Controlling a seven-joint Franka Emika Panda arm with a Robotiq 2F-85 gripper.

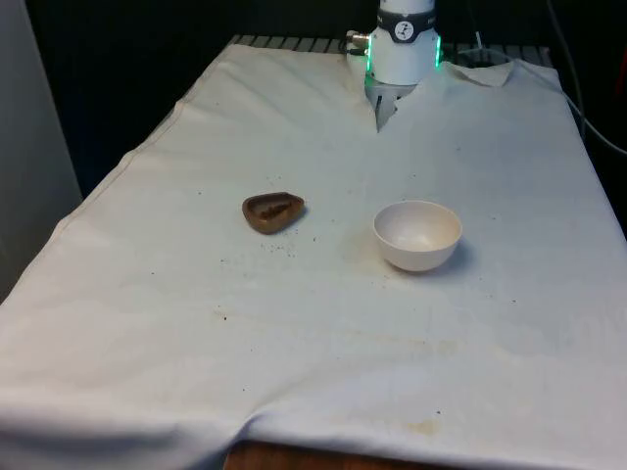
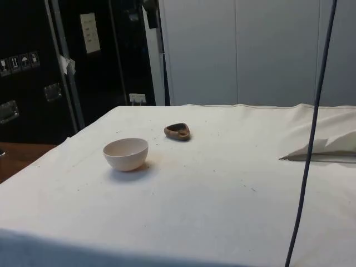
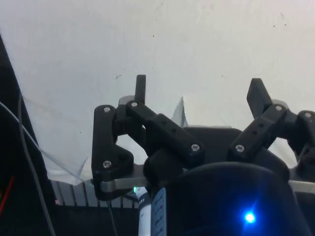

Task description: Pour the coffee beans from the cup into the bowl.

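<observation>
cup (image 1: 273,211): small brown, shallow, on cloth (image 1: 323,343) near table centre; dark beans (image 1: 275,209) inside, level looks low. Pinched rim tapers to a spout, roughly at 3 o'clock in front view.
bowl (image 1: 417,235): white, upright, nothing in it, near cup at its 3-4 o'clock in front view, not touching. In side view bowl (image 2: 126,153) sits at 7-8 o'clock from cup (image 2: 177,131).
gripper (image 3: 199,96): open, nothing held, fingers (image 3: 141,88) spread wide; hangs over bare cloth near robot base (image 1: 405,49), well apart from both objs.
stray bits (image 1: 277,245): dark specks on cloth just beside cup at 6 o'clock, prob. loose beans/crumbs.
step: judged as approach, grasp not yet started.
risk 1: cup low + irregular, so pads may grab rim only; slip or tilt on lift, beans out on cloth.
risk 2: closing off-centre could shove cup sideways, maybe into bowl.
risk 3: pour w/ spout not pointed at bowl, or too high, and beans bounce out.
risk 4: cloth loose, wrinkled at far end; dragging fingertips could bunch it and shift objs.
</observation>
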